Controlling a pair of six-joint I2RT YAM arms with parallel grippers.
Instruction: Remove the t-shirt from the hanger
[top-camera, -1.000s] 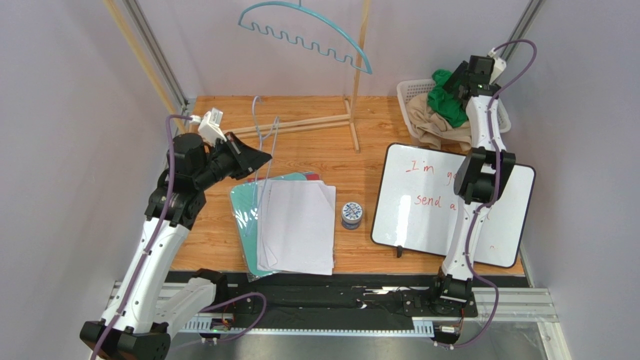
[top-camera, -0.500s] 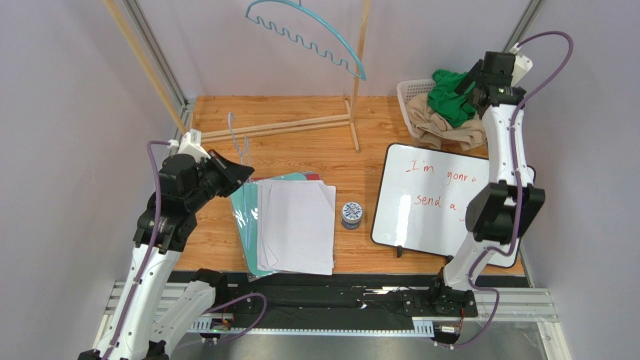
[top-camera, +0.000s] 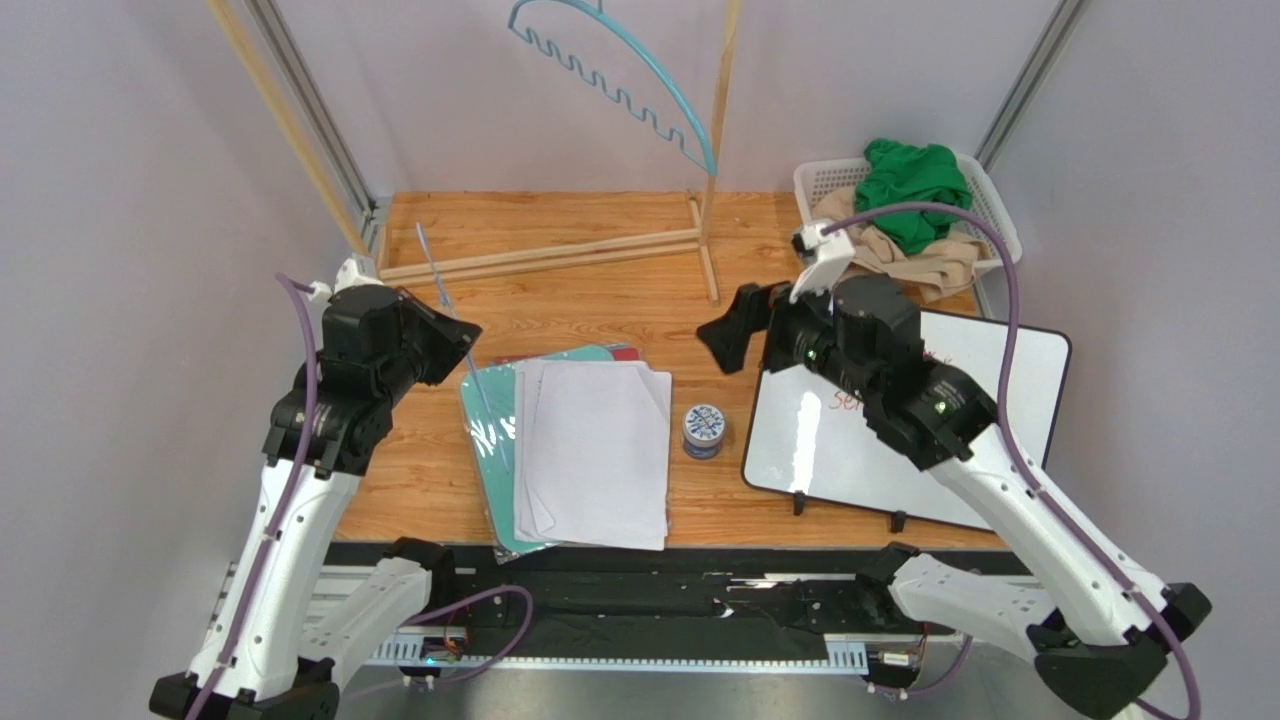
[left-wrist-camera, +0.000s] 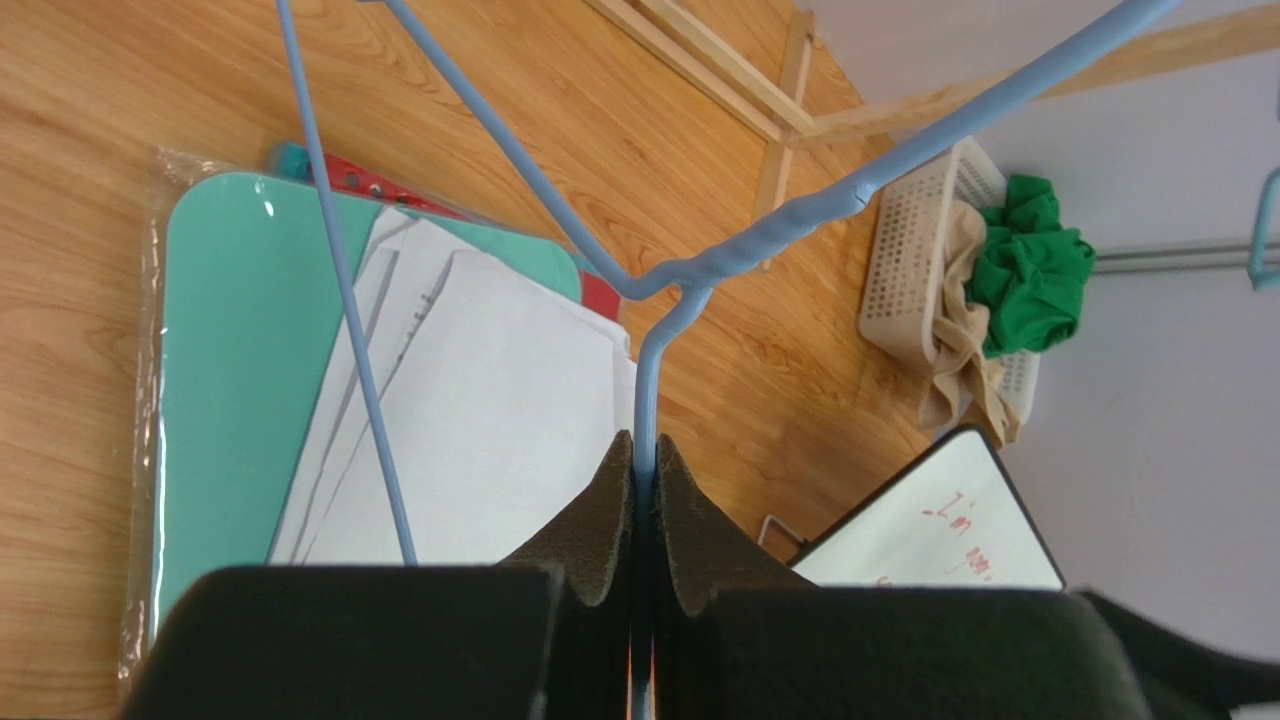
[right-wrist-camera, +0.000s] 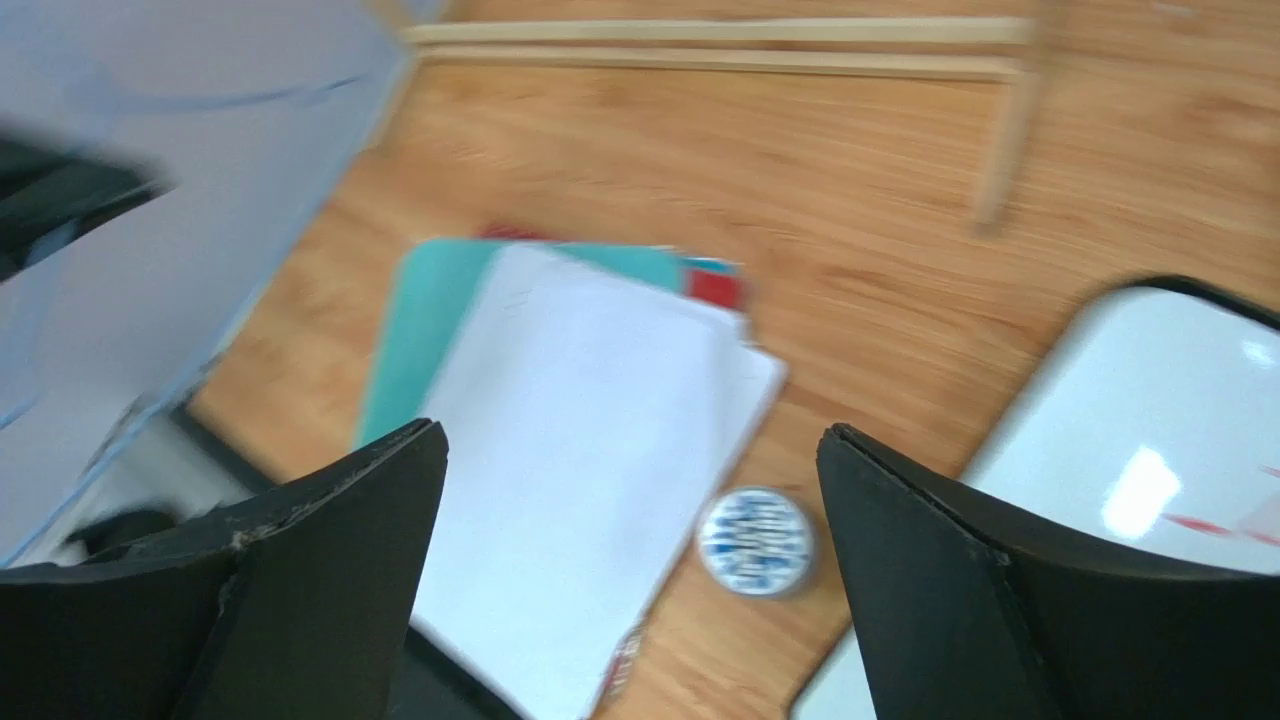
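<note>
Left wrist view: the left gripper (left-wrist-camera: 643, 503) pinches the thin blue wire hanger (left-wrist-camera: 751, 248) (by one shoulder only), so it may pivot and slip. The right gripper (right-wrist-camera: 631, 450) gapes empty.

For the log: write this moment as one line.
left gripper: shut on bare blue hanger | right gripper: open | green garment: in basket

Grained wood table (top-camera: 601, 263), glossy whiteboard (top-camera: 819, 443), seemingly plastic-coated blue wire hanger (left-wrist-camera: 672, 279).
</note>
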